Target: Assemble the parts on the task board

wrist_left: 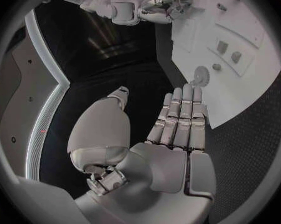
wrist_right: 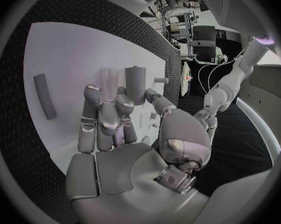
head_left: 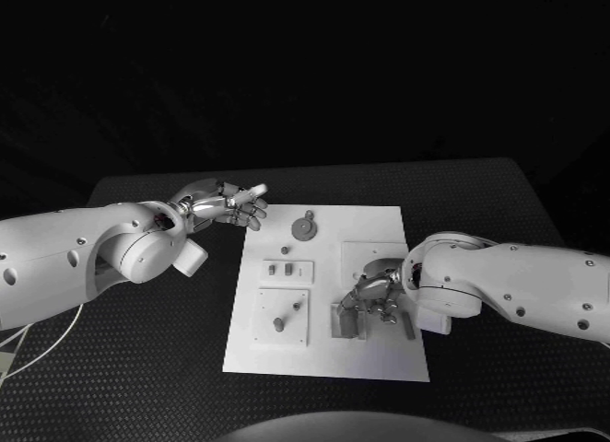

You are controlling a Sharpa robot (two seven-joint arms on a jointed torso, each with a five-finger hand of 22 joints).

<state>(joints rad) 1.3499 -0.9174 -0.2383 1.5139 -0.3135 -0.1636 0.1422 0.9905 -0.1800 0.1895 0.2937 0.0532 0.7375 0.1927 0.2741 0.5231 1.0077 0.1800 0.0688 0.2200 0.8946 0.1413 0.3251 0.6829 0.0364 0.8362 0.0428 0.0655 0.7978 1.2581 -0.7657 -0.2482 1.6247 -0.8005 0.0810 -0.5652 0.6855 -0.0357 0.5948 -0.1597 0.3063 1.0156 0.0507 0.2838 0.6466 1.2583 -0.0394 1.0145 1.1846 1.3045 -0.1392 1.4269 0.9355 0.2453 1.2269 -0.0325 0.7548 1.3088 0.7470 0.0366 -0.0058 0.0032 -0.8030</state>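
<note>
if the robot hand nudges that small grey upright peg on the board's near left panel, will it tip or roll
The small grey upright peg looks rigid. Standing taller than it is wide on the white task board, it would probably tip easily. Being apparently round, it might then roll across the flat, smooth-looking plate.

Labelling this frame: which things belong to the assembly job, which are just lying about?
Job:
task board
round gear-like part
two small parts in a recess
peg
upright grey parts at the right hand
left hand, holding nothing

Lying about:
white cable
</note>
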